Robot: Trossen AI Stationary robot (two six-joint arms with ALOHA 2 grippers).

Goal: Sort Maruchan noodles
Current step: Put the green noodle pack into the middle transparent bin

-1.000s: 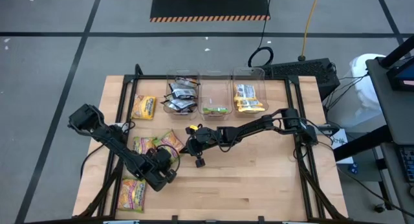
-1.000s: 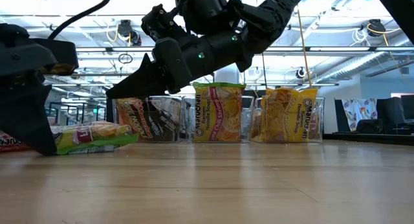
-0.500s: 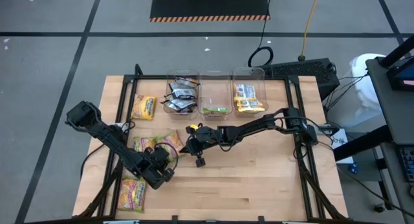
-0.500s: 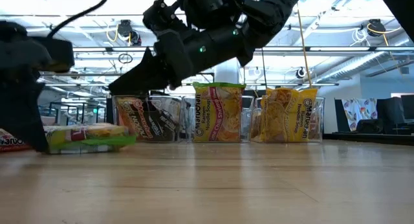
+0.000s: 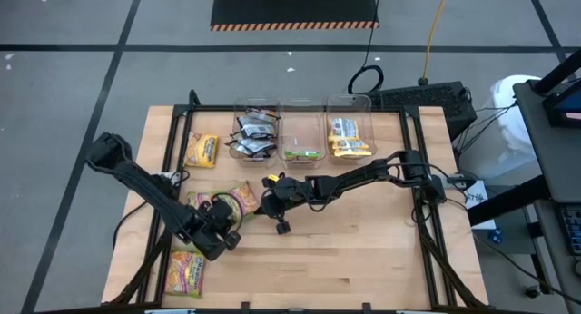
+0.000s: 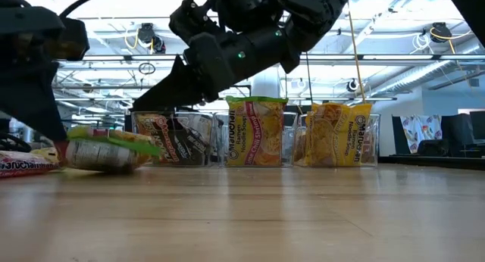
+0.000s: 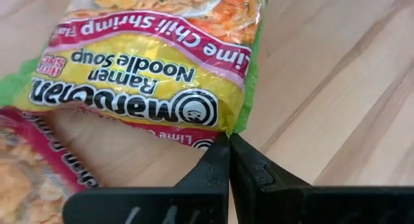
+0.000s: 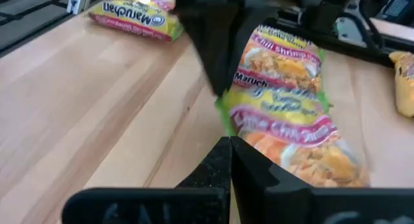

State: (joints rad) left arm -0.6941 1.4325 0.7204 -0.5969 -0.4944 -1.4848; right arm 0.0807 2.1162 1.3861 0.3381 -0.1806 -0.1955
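Three lime-green-and-pink Maruchan packets lie at the table's left. My left gripper (image 5: 225, 223) is shut on the one nearest the middle (image 5: 241, 198), also seen as a tilted packet (image 6: 106, 150) in the low view. A second (image 5: 201, 203) lies flat beside it and a third (image 5: 186, 270) near the front edge. A yellow packet (image 5: 201, 151) lies flat farther back. My right gripper (image 5: 261, 205) hovers shut just right of the held packet, above the table, touching nothing. My left gripper pinches a near corner (image 7: 228, 129) of the lime-green packet between its two fingertips, at the crimped edge. The fingers come slanting down from the table's near-left side. That corner is raised, so the packet tilts and its underside (image 6: 91, 153) shows; its far part stays low by the table.
Three clear bins stand in a row at the back: one with black packets (image 5: 254, 132), one with a lime-green packet (image 5: 302, 143), one with yellow packets (image 5: 349, 137). Bare wood lies at the table's front and right (image 5: 363, 250).
My left gripper has risen and drawn slightly toward the left, bringing up the near corner of the lime-green packet. The packet, flat on the table a second ago, now tilts with its underside showing. My right gripper has kept still.
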